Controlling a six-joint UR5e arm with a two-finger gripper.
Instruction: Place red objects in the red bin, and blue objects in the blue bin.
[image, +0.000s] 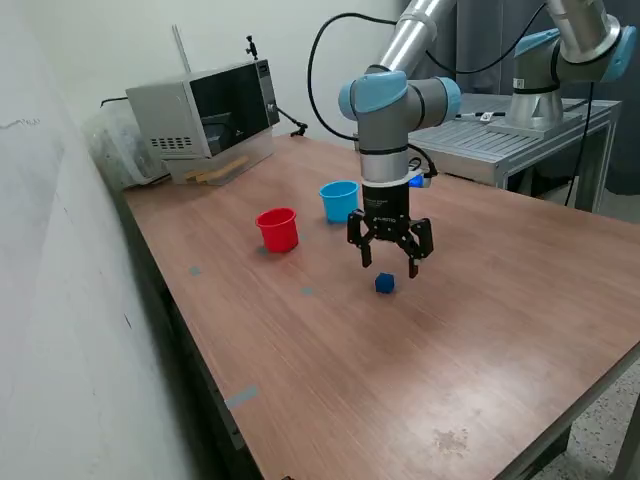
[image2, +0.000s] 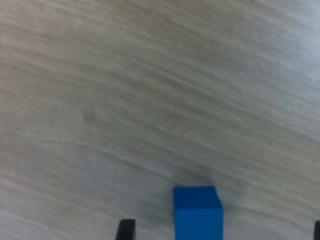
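A: Where is the gripper (image: 389, 266)?

B: It hangs over the wooden table (image: 480, 330), pointing straight down, fingers spread wide with nothing between them. The fingertips sit a little above the tabletop.

A: And the blue cube (image: 385, 284)?

B: It rests on the table just beneath the gripper, roughly between the two fingers and touching neither. In the wrist view the cube (image2: 197, 212) lies at the picture's edge with one dark fingertip (image2: 126, 230) beside it and clear wood in between; a sliver of the other finger shows at the far edge of that picture.

A: The bins?

B: The blue cup (image: 339, 200) stands upright beyond the gripper, near the arm's wrist and slightly toward the exterior view's left. The red cup (image: 277, 229) is upright too, farther toward that side, near the blue cup but not touching it. I cannot see into either cup.

A: Any other cubes?

B: Only this one blue cube shows in either view.

A: Anything else on the table?

B: A microwave (image: 205, 118) sits at the far corner, well apart from the gripper, past both cups.
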